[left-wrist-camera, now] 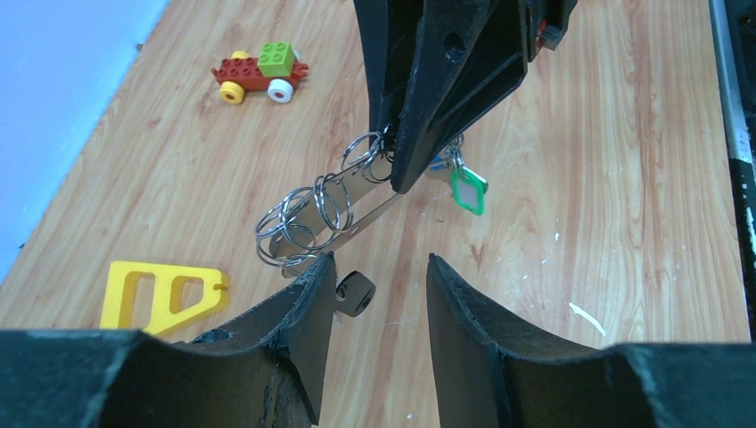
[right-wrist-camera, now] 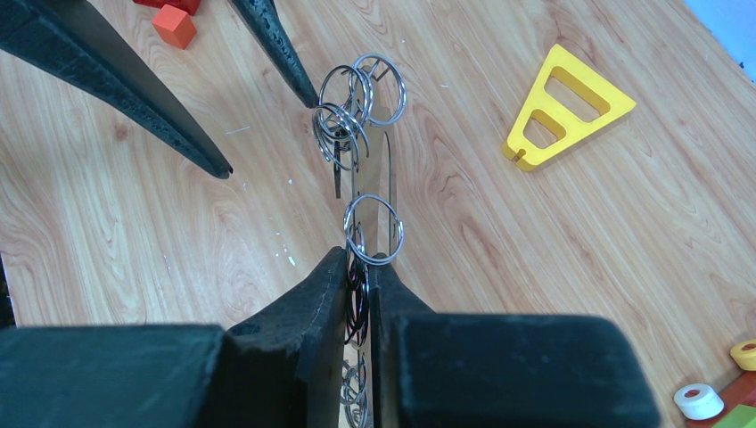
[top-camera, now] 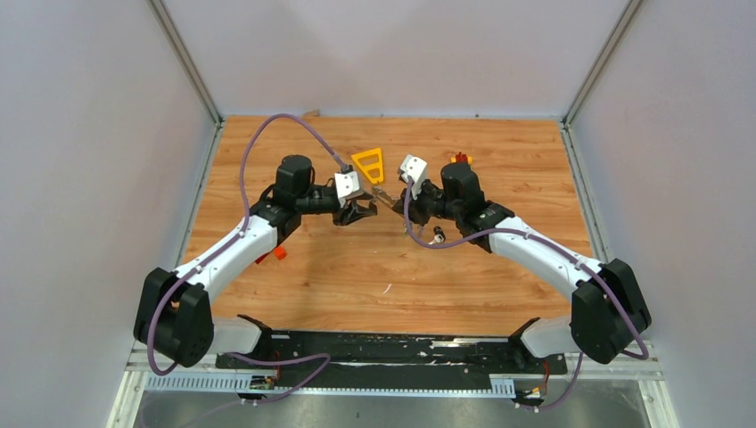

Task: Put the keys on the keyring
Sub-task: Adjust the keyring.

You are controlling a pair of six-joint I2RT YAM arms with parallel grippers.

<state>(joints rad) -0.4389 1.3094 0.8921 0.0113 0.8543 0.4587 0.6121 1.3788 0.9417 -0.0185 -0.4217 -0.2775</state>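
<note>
My right gripper (right-wrist-camera: 361, 259) is shut on one end of the keyring (right-wrist-camera: 374, 160), a long silver loop held above the table. Several small split rings (right-wrist-camera: 357, 107) hang on the loop. A green-tagged key (left-wrist-camera: 468, 190) dangles close under the right gripper's fingers (left-wrist-camera: 419, 98). A black key head (left-wrist-camera: 355, 292) shows just beside my left finger's tip; what it hangs from is hidden. My left gripper (left-wrist-camera: 379, 260) is open, its tips just short of the loop's free end (left-wrist-camera: 299, 232) and holding nothing. In the top view both grippers (top-camera: 361, 212) (top-camera: 392, 198) meet at mid-table.
A yellow triangle frame (top-camera: 369, 164) lies just behind the grippers. A toy block car (left-wrist-camera: 260, 71) sits further off on the wood. A small orange block (top-camera: 279, 253) lies by the left arm. Grey walls enclose the table on three sides.
</note>
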